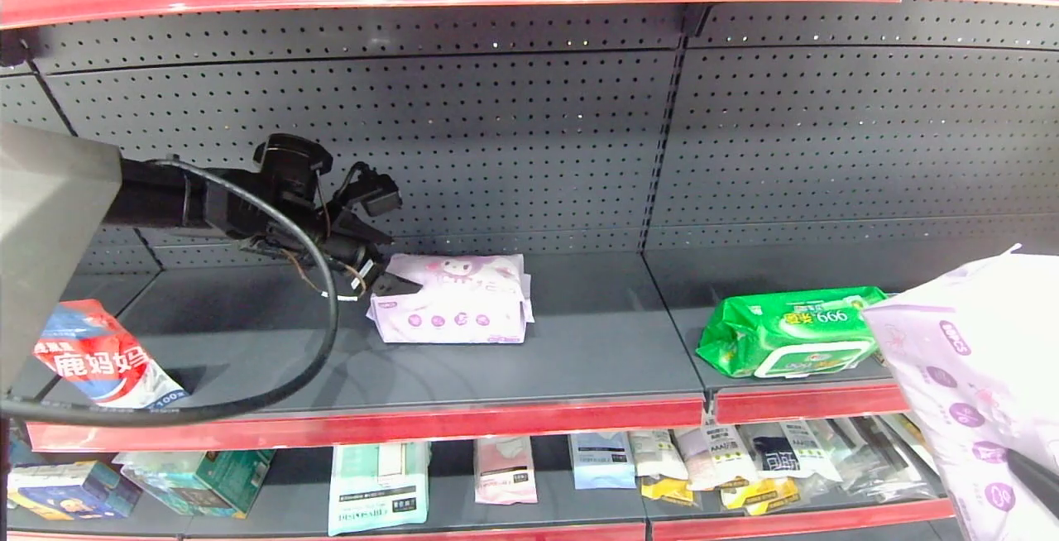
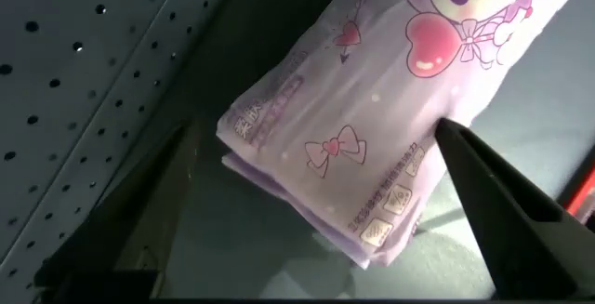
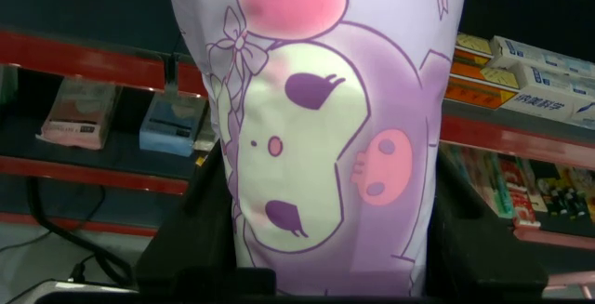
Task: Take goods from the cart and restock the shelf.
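The dark grey shelf (image 1: 579, 342) spans the scene, with a perforated back panel and red rails along its near edges. At the near right, the second lilac pack (image 1: 976, 359) stands up on end, off the shelf boards. The right gripper (image 3: 325, 202) holds it, with its fingers clamped on the pack's two sides. This soft wrapper carries a large cartoon face in pale cream and purple with pink cheeks, a bow outline and small round purple label badges down one side. The writing in them is too small to read.

A lilac pack (image 1: 451, 299) of the same kind lies flat on the shelf left of the middle divider, toward the back panel. It shows a cartoon figure, pink hearts, bows and a strip of fine print along one edge. The left gripper (image 1: 376, 276) is at the left end of this pack. Its fingers are apart, one on each side of the pack's end.

On the right section of the shelf, a green wet-wipe pack (image 1: 786, 330) with a white flip lid and white print lies near the front edge. At the near left, a red, white and blue bag (image 1: 107, 359) with bold white characters leans tilted. Smaller packets (image 1: 505, 466) stand on the lower shelf (image 1: 451, 483).
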Available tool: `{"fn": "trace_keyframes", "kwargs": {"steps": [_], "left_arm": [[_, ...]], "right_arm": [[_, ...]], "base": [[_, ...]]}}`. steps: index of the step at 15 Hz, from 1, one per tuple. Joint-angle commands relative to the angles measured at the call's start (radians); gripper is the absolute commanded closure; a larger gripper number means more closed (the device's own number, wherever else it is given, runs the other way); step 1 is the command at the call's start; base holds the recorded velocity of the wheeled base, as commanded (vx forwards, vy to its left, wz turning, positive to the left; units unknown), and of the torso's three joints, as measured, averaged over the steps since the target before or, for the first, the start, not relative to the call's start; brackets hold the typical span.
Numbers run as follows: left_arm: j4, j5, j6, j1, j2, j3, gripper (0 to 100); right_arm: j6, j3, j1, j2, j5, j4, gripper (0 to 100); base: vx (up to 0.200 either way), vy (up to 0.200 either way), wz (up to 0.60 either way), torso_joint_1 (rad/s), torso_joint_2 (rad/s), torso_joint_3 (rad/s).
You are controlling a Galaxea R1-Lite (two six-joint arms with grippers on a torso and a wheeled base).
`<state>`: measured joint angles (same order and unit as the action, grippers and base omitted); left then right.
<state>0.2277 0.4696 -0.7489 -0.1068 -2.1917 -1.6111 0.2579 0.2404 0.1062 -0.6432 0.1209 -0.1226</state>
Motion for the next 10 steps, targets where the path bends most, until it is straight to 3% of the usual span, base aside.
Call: {"fn": "trace_keyframes", "kwargs": {"steps": [1, 10], "left_arm": [[0.006, 0.0, 0.0, -0.008, -0.025, -0.02, 0], [0.168, 0.0, -0.009, -0.022, -0.097, -0.201, 0]], "right_arm": [[0.004, 0.0, 0.0, 0.004, 0.0, 0.0, 100], [0.008, 0.002, 0.001, -0.001, 0.0, 0.0, 100]], "base": [[0.0, 0.0, 0.0, 0.0, 0.0, 0.0], [0.0, 0.0, 0.0, 0.0, 0.0, 0.0]]}}
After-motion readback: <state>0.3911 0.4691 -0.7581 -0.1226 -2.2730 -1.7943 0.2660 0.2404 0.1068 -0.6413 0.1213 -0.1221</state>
